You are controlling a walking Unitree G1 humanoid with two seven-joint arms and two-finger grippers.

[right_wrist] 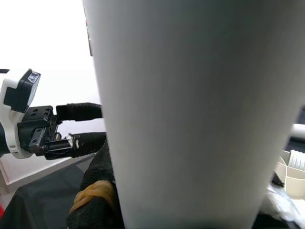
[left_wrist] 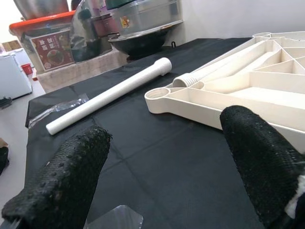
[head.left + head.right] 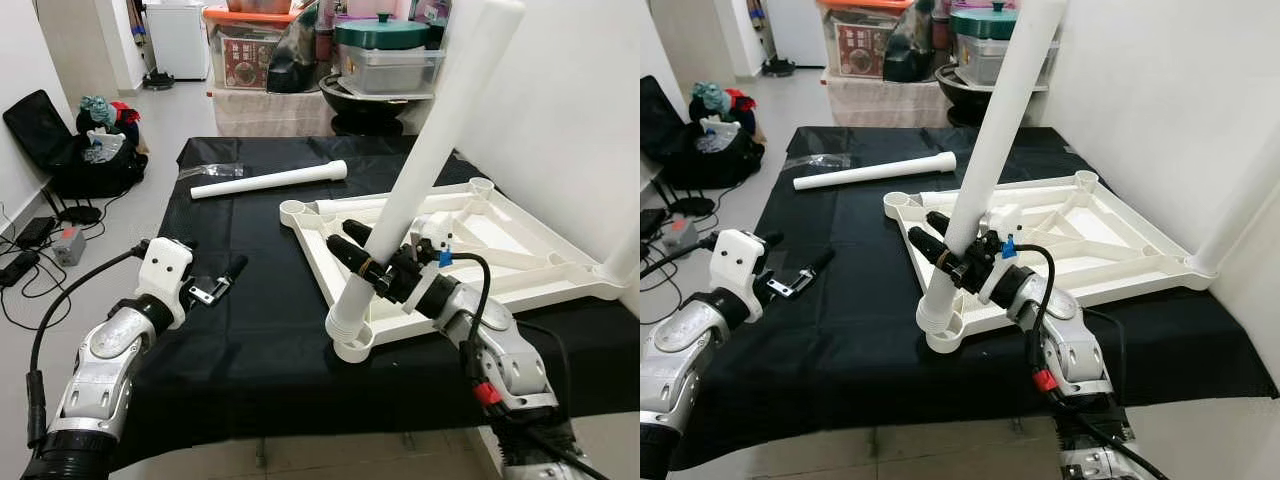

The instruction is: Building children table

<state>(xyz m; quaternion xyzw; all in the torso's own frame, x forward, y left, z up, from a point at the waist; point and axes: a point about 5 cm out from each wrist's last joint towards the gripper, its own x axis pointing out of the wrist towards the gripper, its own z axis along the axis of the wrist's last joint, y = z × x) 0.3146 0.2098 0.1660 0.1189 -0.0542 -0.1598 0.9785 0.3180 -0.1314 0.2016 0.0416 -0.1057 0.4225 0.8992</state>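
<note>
Table leg (image 3: 420, 170) over socket, right hand (image 3: 362, 257) clamping; spare leg (image 3: 268, 181) behind.

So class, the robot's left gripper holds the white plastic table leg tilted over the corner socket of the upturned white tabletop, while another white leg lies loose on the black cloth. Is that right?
Not quite: the right gripper is the one shut on the white plastic table leg tilted over the corner socket of the upturned white tabletop, as the left eye view shows. The left gripper hovers open. Another white leg does lie loose on the black cloth.

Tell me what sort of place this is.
Probably a lived-in home, a spare or storage room: stacked storage boxes and cooking pots against the far wall, a bag on the tiled floor, an upturned tabletop on a black-covered table.
</note>
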